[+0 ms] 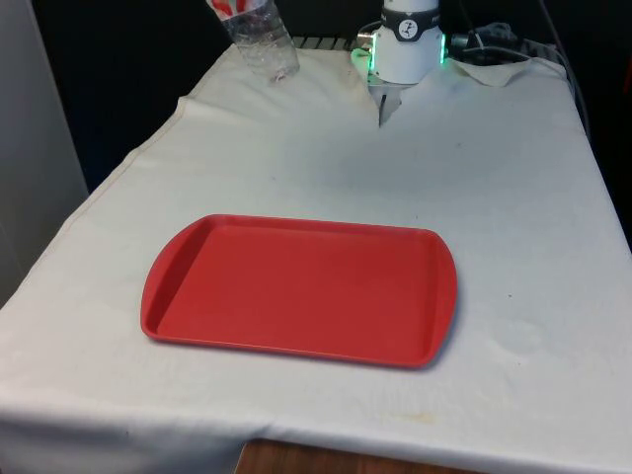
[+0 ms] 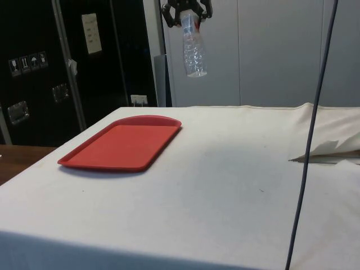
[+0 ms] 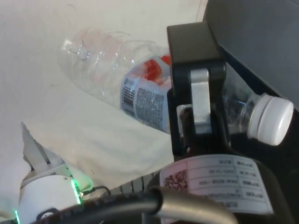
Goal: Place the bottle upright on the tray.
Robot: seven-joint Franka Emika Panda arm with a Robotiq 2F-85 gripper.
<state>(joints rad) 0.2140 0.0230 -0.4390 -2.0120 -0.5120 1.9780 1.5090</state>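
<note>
A clear plastic bottle [image 2: 194, 49] with a white cap [image 3: 271, 118] and a red-and-white label hangs high in the air, cap end up and slightly tilted. My gripper [image 2: 187, 9] is shut on the bottle's upper body, and one black finger [image 3: 192, 60] crosses in front of it. In the front view the bottle's lower part [image 1: 265, 41] shows at the far left end of the table. The red tray [image 1: 296, 291] lies flat and bare near the table's front edge, well away from the bottle and far below it [image 2: 121, 143].
The robot base [image 1: 407, 44] with green lights stands at the table's far end, with crumpled white cloth [image 1: 499, 61] and cables beside it. A dark cable [image 2: 312, 140] hangs down across the side view. White cloth [image 1: 474, 197] covers the table around the tray.
</note>
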